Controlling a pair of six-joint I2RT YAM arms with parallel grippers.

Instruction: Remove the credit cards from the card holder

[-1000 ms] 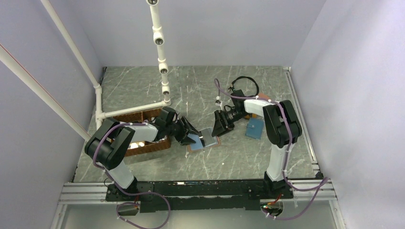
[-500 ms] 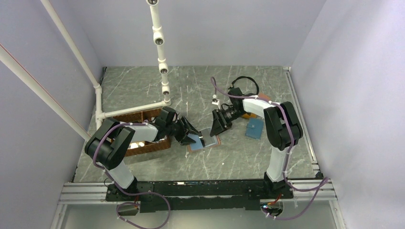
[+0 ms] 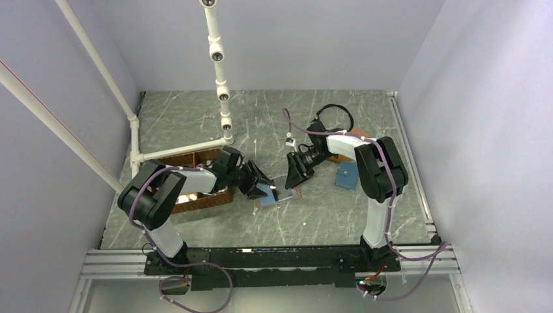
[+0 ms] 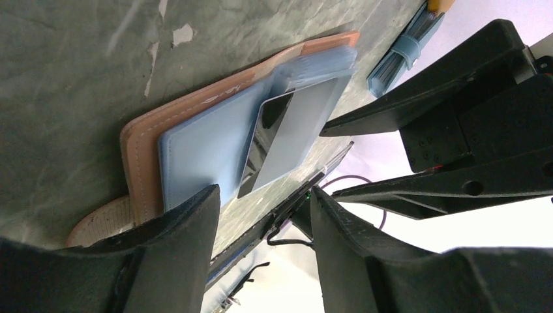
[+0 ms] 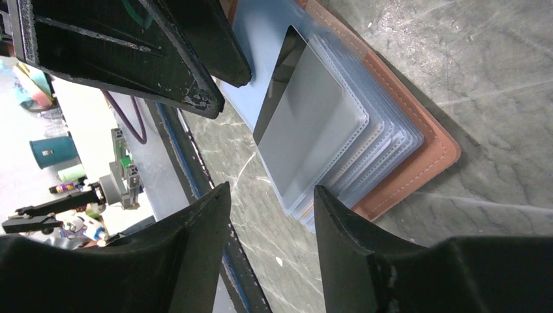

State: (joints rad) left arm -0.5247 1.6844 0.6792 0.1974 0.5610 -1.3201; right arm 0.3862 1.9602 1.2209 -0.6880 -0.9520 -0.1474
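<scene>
Trouble is most likely to come from how thin and flat the target is. The card holder (image 3: 280, 193) lies open on the desk (image 3: 339, 215), between the two arms, with its light-blue pockets facing up. One grey card (image 5: 310, 140) rests on the fanned stack of clear sleeves (image 5: 385, 153). Whether it is tucked into the top sleeve or lies loose on it cannot be told. The left end effector (image 4: 263, 195) has its fingers apart at the near edge of the holder, with nothing pinched between them. Whether a fingertip actually presses on the blue pocket is unclear. The right end effector (image 5: 272, 192) is likewise spread and empty, and it hangs just off the card's long edge. From here I judge three risks. A right finger could slide under a sleeve instead of the card, so the whole fan would lift. The holder could skate across the smooth desk or fold shut if the left arm does not pin it while the card is drawn. The two end effectors, already close together over the holder, could knock into each other as they move in. A pinch that lands on only a corner of the card may also let it twist free and drop back.
</scene>
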